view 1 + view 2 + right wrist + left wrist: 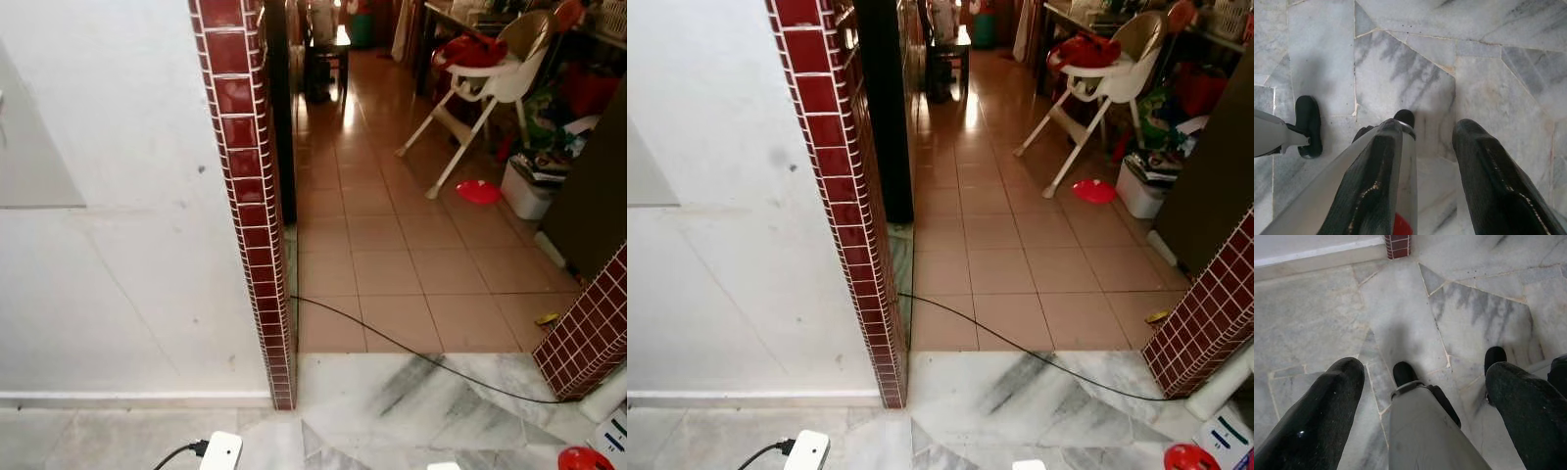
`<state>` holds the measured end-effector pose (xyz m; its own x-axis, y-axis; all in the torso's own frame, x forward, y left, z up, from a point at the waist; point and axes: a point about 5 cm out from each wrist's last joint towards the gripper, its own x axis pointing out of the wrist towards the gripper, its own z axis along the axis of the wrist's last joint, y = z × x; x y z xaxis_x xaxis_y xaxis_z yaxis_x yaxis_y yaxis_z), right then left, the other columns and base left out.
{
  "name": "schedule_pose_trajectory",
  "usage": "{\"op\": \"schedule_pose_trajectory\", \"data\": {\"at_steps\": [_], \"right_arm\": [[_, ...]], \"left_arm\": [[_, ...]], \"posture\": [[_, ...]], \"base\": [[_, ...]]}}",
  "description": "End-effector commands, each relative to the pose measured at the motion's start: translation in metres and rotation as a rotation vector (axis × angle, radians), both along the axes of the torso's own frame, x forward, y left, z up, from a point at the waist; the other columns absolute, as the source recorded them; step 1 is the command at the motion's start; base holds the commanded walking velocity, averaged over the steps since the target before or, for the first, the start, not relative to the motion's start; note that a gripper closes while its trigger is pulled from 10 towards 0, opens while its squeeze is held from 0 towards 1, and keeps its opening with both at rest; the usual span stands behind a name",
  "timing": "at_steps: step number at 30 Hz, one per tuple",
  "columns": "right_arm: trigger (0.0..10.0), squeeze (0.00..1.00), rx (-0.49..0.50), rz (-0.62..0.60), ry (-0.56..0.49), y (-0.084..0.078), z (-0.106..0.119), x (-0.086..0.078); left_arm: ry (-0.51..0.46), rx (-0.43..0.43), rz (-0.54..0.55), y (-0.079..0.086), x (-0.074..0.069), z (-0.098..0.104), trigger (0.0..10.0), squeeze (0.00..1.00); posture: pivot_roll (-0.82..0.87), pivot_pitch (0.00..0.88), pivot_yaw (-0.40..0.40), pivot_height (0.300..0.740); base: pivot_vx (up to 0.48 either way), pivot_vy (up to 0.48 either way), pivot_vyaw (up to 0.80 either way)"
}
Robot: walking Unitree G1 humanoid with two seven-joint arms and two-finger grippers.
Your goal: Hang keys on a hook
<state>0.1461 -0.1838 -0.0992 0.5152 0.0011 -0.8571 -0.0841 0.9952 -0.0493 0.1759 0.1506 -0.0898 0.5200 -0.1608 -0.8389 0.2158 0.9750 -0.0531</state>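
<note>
My left gripper (1425, 369) hangs at my side, pointing down at the grey marble floor (1400, 308). Its two black fingers (1327, 416) stand wide apart, open, with my own leg and foot showing between them. My right gripper (1425, 137) also hangs over the marble floor (1488, 73), open, and floor shows in the gap between its fingers (1484, 166). Straight ahead a white wall (108, 245) ends in a corner strip of dark red tiles (253, 215).
A black cable (411, 348) runs across the doorway floor. Beyond it lie tan tiles, a white high chair (490, 83) and a red plate (478, 191). A low red-tiled wall (588, 328) stands at the right. A white part of my own arm shows low in my view.
</note>
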Motion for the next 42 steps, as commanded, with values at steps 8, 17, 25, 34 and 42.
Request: {"op": "schedule_pose_trajectory", "data": {"at_steps": [8,17,25,34,42], "right_arm": [[10.0,0.0,0.009,0.003,0.012,0.0029,-0.0018,-0.004],[10.0,0.0,0.009,0.003,0.01,0.003,-0.0014,-0.0028],[10.0,0.0,0.007,0.003,0.014,0.0022,-0.0017,-0.0038],[10.0,0.0,0.008,0.007,0.009,0.0026,-0.0009,-0.0016],[10.0,0.0,0.008,0.012,0.009,0.0034,-0.0011,-0.0018]], "left_arm": [[0.014,0.003,0.018,0.004,-0.0041,-0.0018,10.0,0.0],[0.014,0.003,0.021,0.0039,-0.0039,-0.0017,10.0,0.0],[0.013,0.001,0.023,0.0037,-0.0036,-0.0016,10.0,0.0],[0.013,0.002,0.025,0.004,-0.0033,-0.0015,10.0,0.0],[0.006,-0.003,0.032,0.0044,-0.0033,-0.0013,10.0,0.0]], "posture": [[-0.04,0.0,0.031,0.74],[-0.04,0.0,0.031,0.74],[-0.04,0.0,0.029,0.74],[-0.04,0.0,0.028,0.74],[-0.04,0.0,0.027,0.74]], "base": [[-0.254,0.0,0.0],[-0.253,0.0,0.0],[-0.253,0.0,0.0],[-0.253,0.0,0.0],[-0.157,0.0,0.0]]}}
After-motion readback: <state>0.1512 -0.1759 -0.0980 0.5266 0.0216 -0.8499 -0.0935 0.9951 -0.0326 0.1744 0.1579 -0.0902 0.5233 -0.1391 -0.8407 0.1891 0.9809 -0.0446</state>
